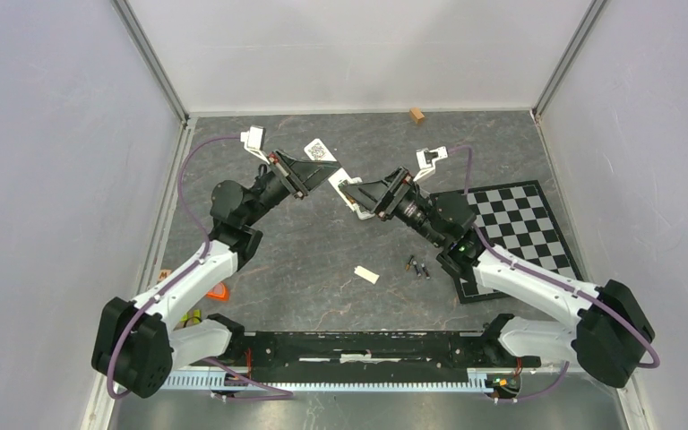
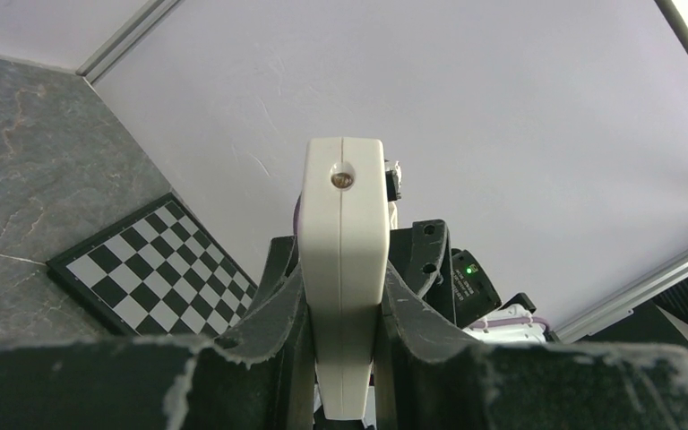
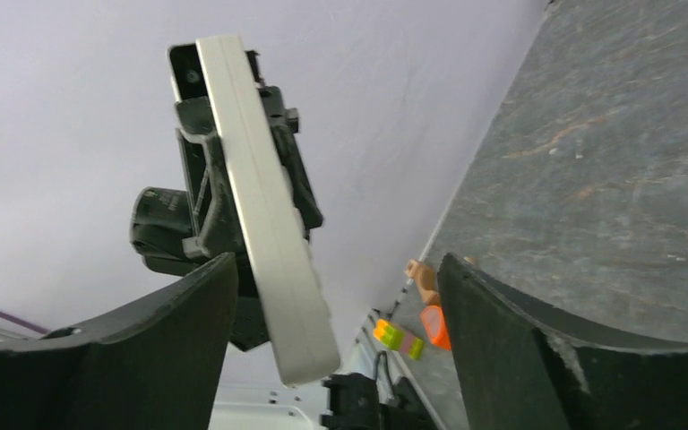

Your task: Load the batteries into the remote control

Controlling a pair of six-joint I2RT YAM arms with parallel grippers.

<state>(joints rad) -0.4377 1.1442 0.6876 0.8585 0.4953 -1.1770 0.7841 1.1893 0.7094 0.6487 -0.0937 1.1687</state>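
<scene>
The remote control point(image 2: 343, 251) is a slim white bar held up off the table, with my left gripper point(image 2: 343, 300) shut on its two flat faces. From above the remote control point(image 1: 321, 150) lies across the left gripper point(image 1: 320, 170). My right gripper point(image 3: 339, 269) stands open, and the lower end of the remote control point(image 3: 273, 242) hangs between its fingers, close to the left one, with a gap on both sides. From above, the right gripper point(image 1: 352, 192) faces the left gripper across the remote. Three small dark batteries point(image 1: 418, 267) lie on the table in front of the right arm.
A small white flat piece point(image 1: 366, 274) lies on the table left of the batteries. A checkerboard mat point(image 1: 520, 224) is under the right arm. A wooden block point(image 1: 417, 115) sits at the back wall. An orange piece point(image 1: 220, 291) lies by the left arm.
</scene>
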